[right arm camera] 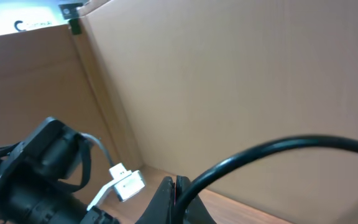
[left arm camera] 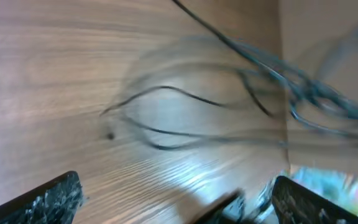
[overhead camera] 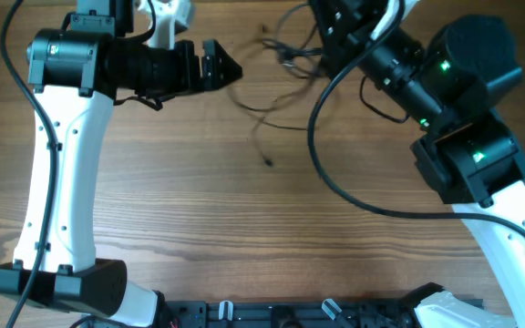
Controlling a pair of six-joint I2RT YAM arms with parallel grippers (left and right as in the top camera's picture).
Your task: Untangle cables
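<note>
Cables (overhead camera: 285, 55) hang tangled from the right gripper over the table (overhead camera: 244, 228), one end trailing toward the middle. The left gripper (overhead camera: 229, 66) hovers beside them, jaws wide apart and empty; the right gripper (right arm camera: 175, 194) sits above the tangle, jaws pressed together.

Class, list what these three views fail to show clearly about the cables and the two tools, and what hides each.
1. Right wrist: right tool is cut off by the bottom edge; open or shut is unclear.
2. Overhead: the same tool is cut off by the top edge.
3. Left wrist: cable tangle is motion-blurred; its crossings cannot be traced.
4. Overhead: thin cable end is too small to identify any connector.
</note>
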